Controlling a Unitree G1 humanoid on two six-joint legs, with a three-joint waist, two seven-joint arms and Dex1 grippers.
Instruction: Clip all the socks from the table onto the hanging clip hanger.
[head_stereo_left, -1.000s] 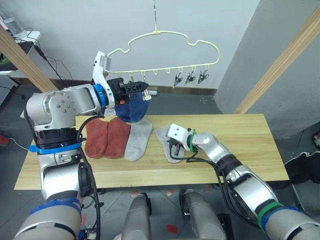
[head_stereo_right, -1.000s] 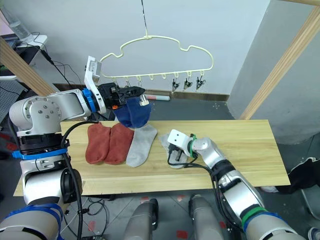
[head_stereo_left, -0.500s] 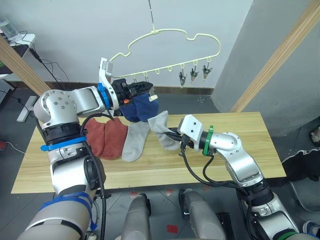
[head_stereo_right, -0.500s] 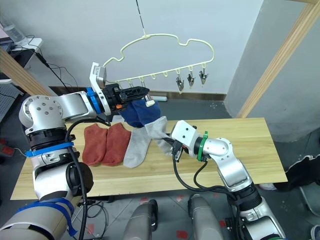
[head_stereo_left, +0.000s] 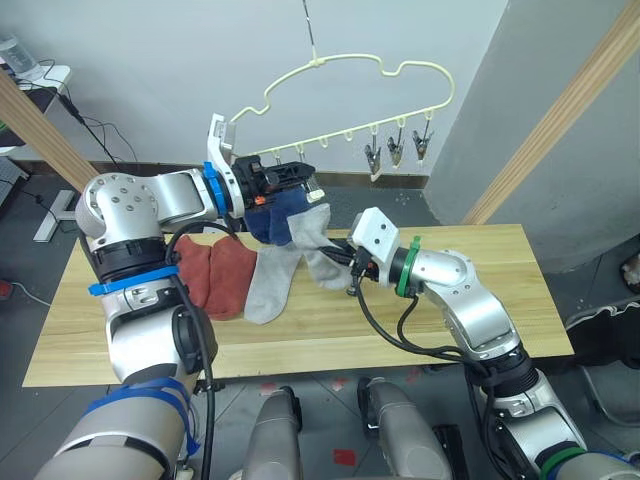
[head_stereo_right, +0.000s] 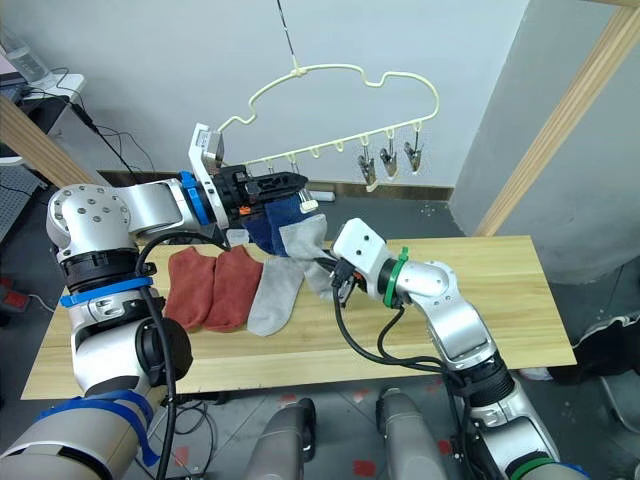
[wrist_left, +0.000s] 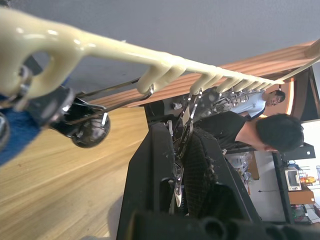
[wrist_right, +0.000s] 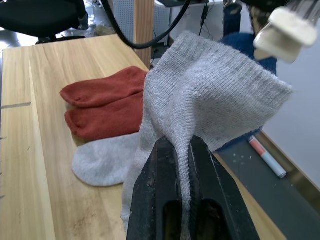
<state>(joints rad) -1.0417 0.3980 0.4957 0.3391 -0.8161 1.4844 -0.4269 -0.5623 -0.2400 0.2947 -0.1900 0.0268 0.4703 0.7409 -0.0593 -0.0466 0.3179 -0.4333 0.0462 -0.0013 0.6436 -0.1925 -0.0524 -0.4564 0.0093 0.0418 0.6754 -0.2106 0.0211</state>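
Note:
The cream clip hanger (head_stereo_left: 352, 68) hangs above the table (head_stereo_left: 512, 250). My left gripper (head_stereo_left: 302, 178) is shut on one of its metal clips (wrist_left: 184, 114), next to the blue socks (head_stereo_left: 272, 216) that hang from the bar. My right gripper (head_stereo_left: 340, 258) is shut on a light grey sock (head_stereo_left: 312, 240) and holds it in the air just below the left gripper, touching the blue socks. Two rust-red socks (head_stereo_left: 214, 276) and a second grey sock (head_stereo_left: 266, 284) lie flat on the table.
Three bare clips (head_stereo_left: 398, 152) hang at the hanger's right end. Thick wooden poles (head_stereo_left: 562, 108) slant up at both sides. A person (wrist_left: 264, 133) sits in the background of the left wrist view. A marker (wrist_right: 267, 157) lies on the floor behind the table.
My right gripper has lifted the grey sock off the table and carried it up and left to the blue socks. The left gripper has stayed at the hanger's clips.

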